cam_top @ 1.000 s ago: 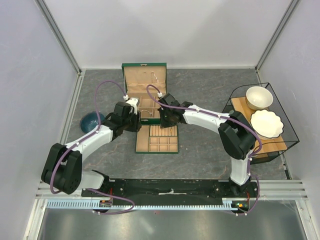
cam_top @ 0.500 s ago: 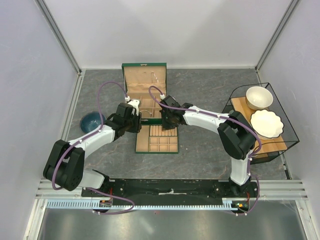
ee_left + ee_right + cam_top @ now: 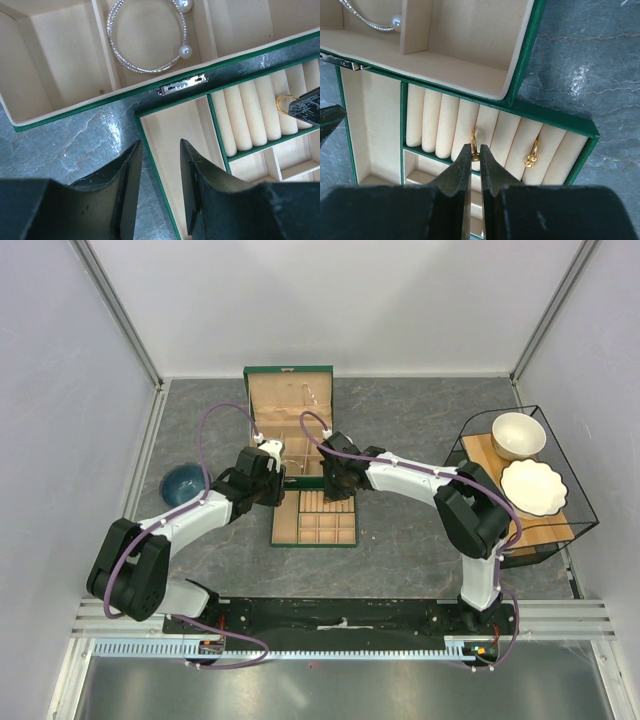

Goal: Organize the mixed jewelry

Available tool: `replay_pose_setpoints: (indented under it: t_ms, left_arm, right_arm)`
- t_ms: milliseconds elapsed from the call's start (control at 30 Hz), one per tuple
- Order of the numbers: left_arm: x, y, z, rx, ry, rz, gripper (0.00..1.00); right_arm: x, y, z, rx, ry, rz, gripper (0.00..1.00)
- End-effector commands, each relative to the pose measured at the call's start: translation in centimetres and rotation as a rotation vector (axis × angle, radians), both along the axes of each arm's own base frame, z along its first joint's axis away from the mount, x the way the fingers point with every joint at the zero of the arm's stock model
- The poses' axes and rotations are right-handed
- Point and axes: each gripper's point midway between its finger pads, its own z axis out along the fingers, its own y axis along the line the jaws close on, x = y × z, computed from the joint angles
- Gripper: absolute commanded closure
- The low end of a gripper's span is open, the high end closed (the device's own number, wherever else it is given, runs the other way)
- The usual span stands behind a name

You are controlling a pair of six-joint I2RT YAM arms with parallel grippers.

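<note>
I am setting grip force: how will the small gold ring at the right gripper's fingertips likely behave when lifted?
The small gold ring is probably stiff and very light: thin metal, far smaller than the right gripper. Its polished surface may slip or twist between the narrow fingers. Round, it might roll if dropped.

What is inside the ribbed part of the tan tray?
Two gold rings: a plain ring in the right gripper, a knotted ring beside it. The knotted ring's lower part hides in a slot.

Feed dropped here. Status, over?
Left pincer open over tray edge. Right pincer shut on gold ring in rolls. Second ring slotted. Nothing blocking.
</note>
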Motion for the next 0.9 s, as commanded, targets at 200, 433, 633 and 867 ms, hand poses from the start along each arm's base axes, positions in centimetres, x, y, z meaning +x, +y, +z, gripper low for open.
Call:
replay_pose_setpoints:
  t_ms: [200,433,633,867]
  left_arm:
    - [1.1,-0.3,0.6,-0.005,-0.048,0.006,0.57]
    - [0.9,-0.7,0.6,-0.016,-0.044,-0.006,0.57]
    - [0.8,-1.0,0.6,-0.027,-0.040,-0.020,0.58]
    - [0.6,-1.2,0.5,-0.033,-0.035,-0.027,0.58]
  right_arm:
    - [-0.3,0.6,-1.7,-0.005,0.062,-0.031,1.00]
    - [0.7,0.9,-1.2,-0.003,0.049,-0.043,1.00]
    - [1.2,1.2,-0.8,-0.009,0.030,-0.034,1.00]
    - [2.0,1.3,0.2,-0.007,-0.004,-0.024,1.00]
